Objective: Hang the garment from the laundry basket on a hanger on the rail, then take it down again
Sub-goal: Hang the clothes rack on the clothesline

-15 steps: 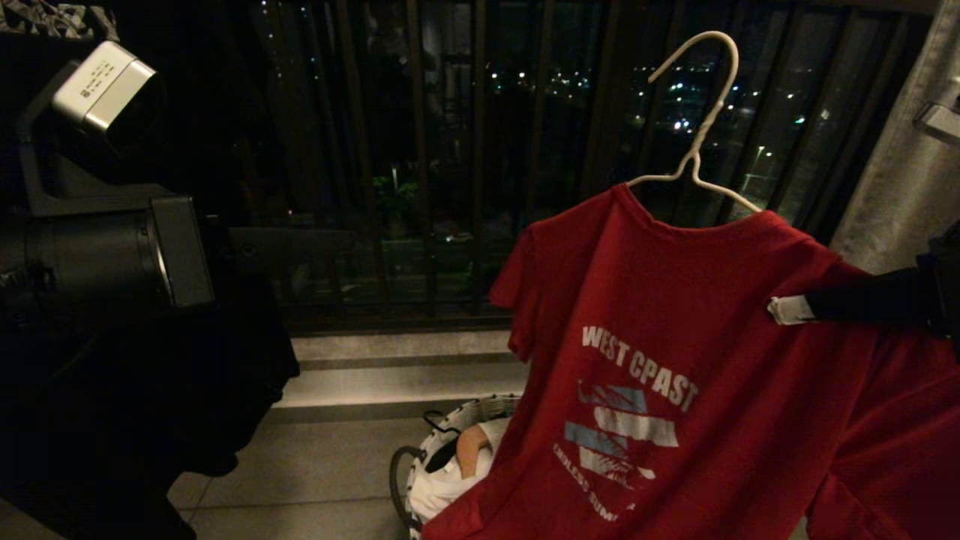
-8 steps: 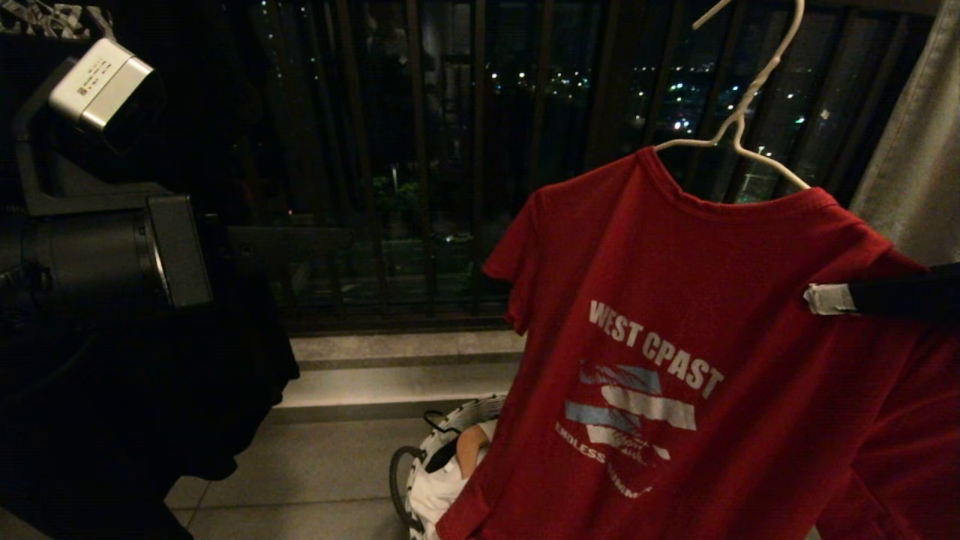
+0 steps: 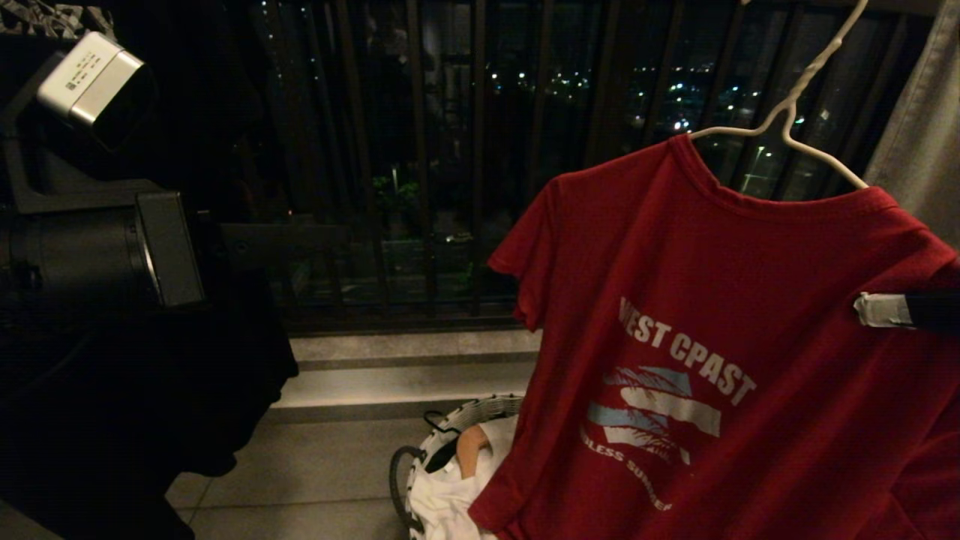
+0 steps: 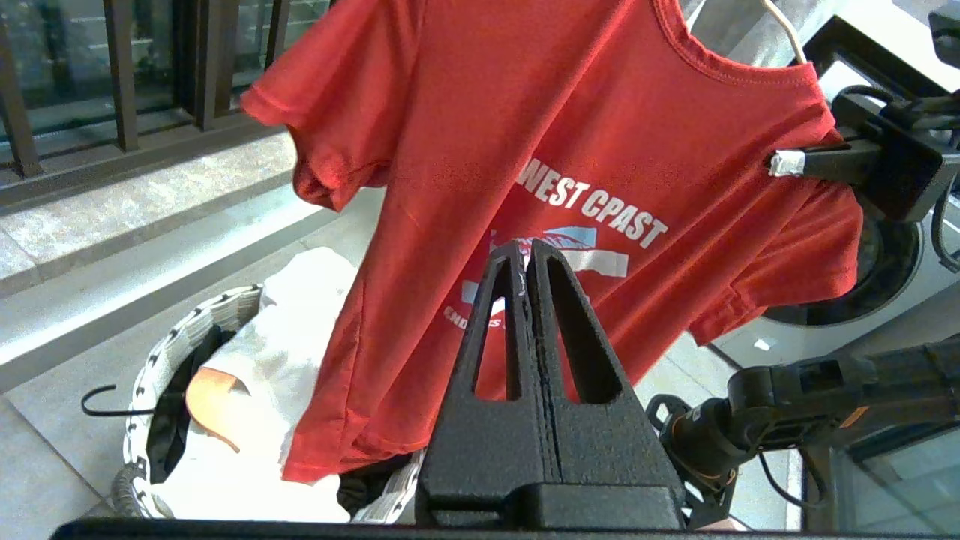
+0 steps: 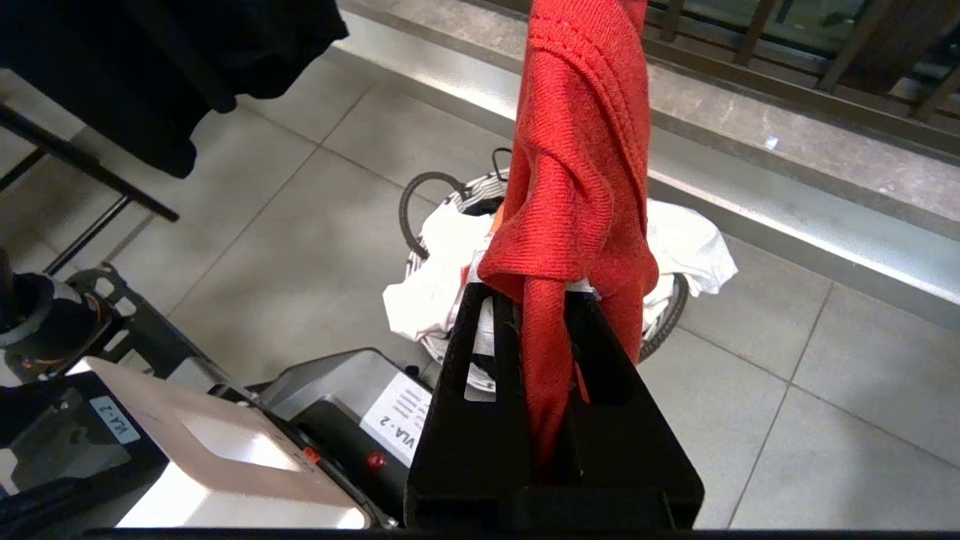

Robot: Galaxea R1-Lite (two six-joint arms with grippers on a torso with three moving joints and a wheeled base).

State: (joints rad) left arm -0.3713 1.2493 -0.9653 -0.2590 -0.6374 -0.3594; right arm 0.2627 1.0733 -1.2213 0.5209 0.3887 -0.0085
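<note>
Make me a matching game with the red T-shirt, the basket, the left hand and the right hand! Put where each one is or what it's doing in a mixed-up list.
Things:
1. red T-shirt
2. basket
3. left hand
4. right hand

States:
A. shut on red cloth
B. on the floor, with white clothes inside
C. shut, holding nothing
D. draped on a white wire hanger

Pairs: 1-D, 2-B, 3-C, 4-A

A home balcony used for laundry at night: dark railing bars (image 3: 420,150) with city lights behind, tiled floor (image 5: 300,247), a basket (image 3: 450,427) of clothes, a shirt (image 3: 735,360) on a hanger (image 3: 795,112), and a washing machine (image 4: 877,277).
</note>
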